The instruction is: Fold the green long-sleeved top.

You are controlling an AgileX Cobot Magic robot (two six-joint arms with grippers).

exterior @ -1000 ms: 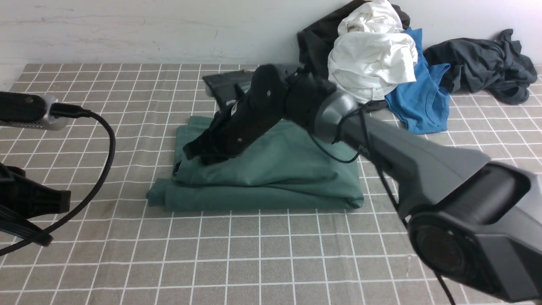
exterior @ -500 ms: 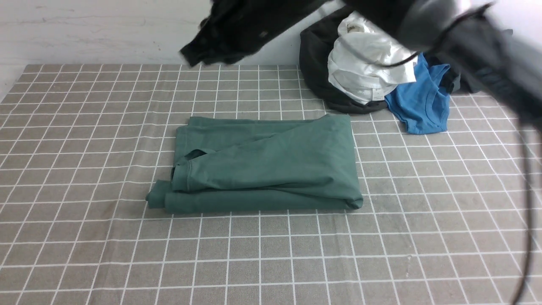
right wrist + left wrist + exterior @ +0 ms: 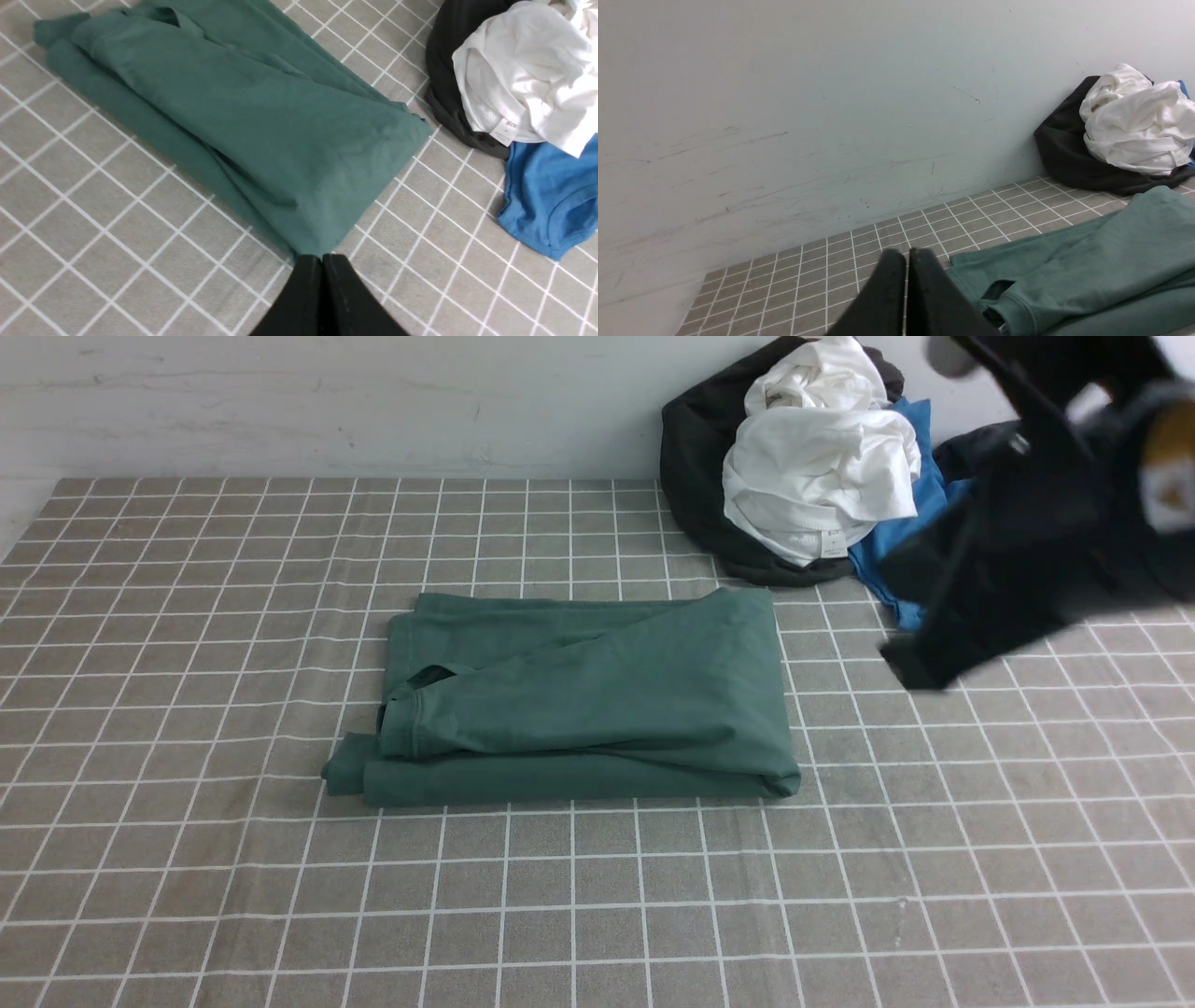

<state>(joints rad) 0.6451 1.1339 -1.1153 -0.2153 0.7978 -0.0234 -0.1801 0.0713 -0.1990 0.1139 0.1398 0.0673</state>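
Note:
The green long-sleeved top (image 3: 597,709) lies folded into a flat rectangle in the middle of the checked cloth, one cuffed sleeve end resting on its left part. My right gripper (image 3: 910,665) hangs in the air to the right of the top, apart from it, shut and holding nothing. In the right wrist view its closed fingertips (image 3: 322,258) hover just off the corner of the top (image 3: 243,107). My left gripper (image 3: 906,254) is out of the front view; its wrist view shows it shut and empty, beside the cuff end of the top (image 3: 1087,261).
A pile of clothes sits at the back right against the wall: a white garment (image 3: 822,476) on a black one (image 3: 695,467), a bright blue T-shirt (image 3: 920,555) and a dark grey garment (image 3: 971,453) partly behind my right arm.
My right gripper has let go of the top, risen and swung over to the right, its jaws now shut. The left arm has left the front view. The top has not moved.

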